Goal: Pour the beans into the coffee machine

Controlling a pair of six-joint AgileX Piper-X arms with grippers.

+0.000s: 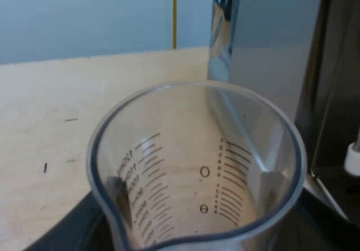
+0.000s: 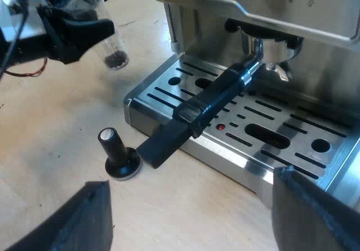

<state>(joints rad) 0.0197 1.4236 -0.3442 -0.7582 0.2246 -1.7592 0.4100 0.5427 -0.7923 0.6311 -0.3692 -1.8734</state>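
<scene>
Left wrist view: the left fingers (image 1: 67,234) clasp the measuring glass (image 1: 197,166) from both sides, beside the espresso machine (image 1: 270,48). Right wrist view: the right fingers (image 2: 315,211) stand wide apart, holding nothing, near the tamper (image 2: 119,160) on the tabletop (image 2: 56,127); the glass, with beans (image 2: 116,58) in its bottom, hangs well apart from them.

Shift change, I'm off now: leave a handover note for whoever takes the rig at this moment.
Left gripper: shut on the measuring glass, beside the espresso machine; beans in its bottom.
Right gripper: open, above the table by the drip tray.
Holder locked into the machine's front; tamper upright on the table.
Done: glass gripped.
Left: lift it to the machine's top, pour beans in.
</scene>
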